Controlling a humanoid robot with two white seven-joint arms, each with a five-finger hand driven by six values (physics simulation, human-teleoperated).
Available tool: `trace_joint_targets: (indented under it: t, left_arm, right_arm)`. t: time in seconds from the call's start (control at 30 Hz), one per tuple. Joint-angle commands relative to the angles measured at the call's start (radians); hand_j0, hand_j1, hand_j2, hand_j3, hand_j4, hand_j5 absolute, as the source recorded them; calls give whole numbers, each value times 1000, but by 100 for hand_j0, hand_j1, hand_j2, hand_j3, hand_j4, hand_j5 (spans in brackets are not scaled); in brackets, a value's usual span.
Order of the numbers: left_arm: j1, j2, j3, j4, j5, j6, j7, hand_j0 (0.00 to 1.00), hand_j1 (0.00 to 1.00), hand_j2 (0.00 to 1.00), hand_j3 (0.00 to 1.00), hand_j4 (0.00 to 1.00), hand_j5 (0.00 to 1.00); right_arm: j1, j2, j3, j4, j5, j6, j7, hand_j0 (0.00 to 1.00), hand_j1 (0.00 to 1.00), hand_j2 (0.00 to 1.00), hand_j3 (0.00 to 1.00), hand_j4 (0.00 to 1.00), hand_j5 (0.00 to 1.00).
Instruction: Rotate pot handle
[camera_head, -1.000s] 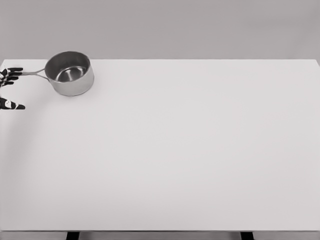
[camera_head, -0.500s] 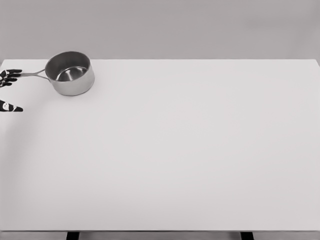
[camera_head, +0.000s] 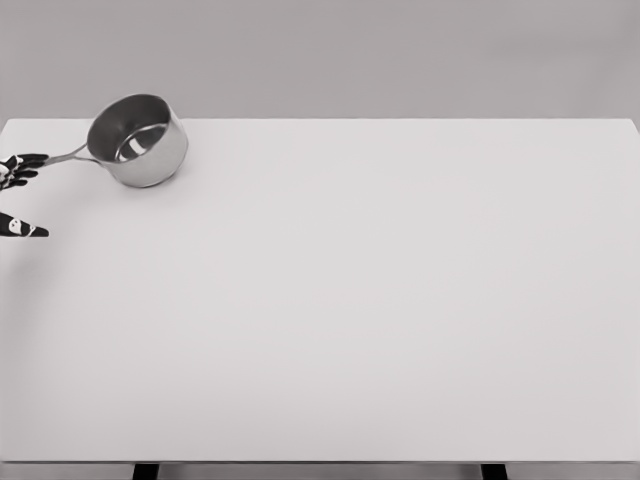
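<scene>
The pot (camera_head: 137, 141) sits at the far left corner of the tabletop (camera_head: 380, 300), tipped so that its mouth leans toward the handle side, and its thin handle (camera_head: 68, 156) runs left and slightly toward the camera to the picture's edge. There the left hand (camera_head: 18, 168) shows only as dark fingertips (camera_head: 26, 160) at the handle's tip, with one more dark digit (camera_head: 22, 229) lying apart on the tabletop nearer the camera; most of the hand is cut off by the frame, so I cannot tell whether it is clamped on the handle or only touching it. The right hand is out of view. The step in hand looks like swinging the handle round while the pot pivots on its base. To do it well, the push should stay low and level, since the tilt suggests the handle is being pressed down or lifted, and a tipped pot could roll or skid toward the near table edge. A firm wrap around the handle, then a slow arc keeping the base flat, seems safest
</scene>
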Motion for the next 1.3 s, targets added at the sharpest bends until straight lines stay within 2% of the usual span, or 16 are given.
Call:
trace_joint_targets:
  t: [0.0, 0.1, 0.2, 0.6, 0.87, 1.0, 1.27]
  left_arm:
    - [0, 3, 4, -12, 6, 0, 0, 100, 100, 100, 100, 100, 100]
    - [0, 8, 5, -35, 6, -1, 0, 100, 100, 100, 100, 100, 100]
    - [0, 35, 4, -91, 7, 0, 0, 100, 100, 100, 100, 100, 100]
    - [15, 83, -10, -127, -2, -1, 0, 100, 100, 100, 100, 100, 100]
    - [35, 84, -21, -133, -123, -9, 0, 100, 100, 100, 100, 100, 100]
    - [37, 90, -22, -171, -166, -43, 0, 100, 100, 100, 100, 100, 100]
    - [17, 164, -146, -166, -165, -41, 0, 100, 100, 100, 100, 100, 100]
  right_arm:
    - [0, 0, 1, 0, 0, 0, 0, 100, 100, 100, 100, 100, 100]
    - [0, 0, -1, -1, 0, 0, 0, 100, 100, 100, 100, 100, 100]
    - [0, 0, 1, 0, 0, 0, 0, 100, 100, 100, 100, 100, 100]
    - [0, 0, 1, -1, 0, 0, 0, 100, 100, 100, 100, 100, 100]
    - [0, 0, 1, 0, 0, 0, 0, 100, 100, 100, 100, 100, 100]
    - [0, 0, -1, -1, 0, 0, 0, 100, 100, 100, 100, 100, 100]
    - [0, 0, -1, -1, 0, 0, 0, 100, 100, 100, 100, 100, 100]
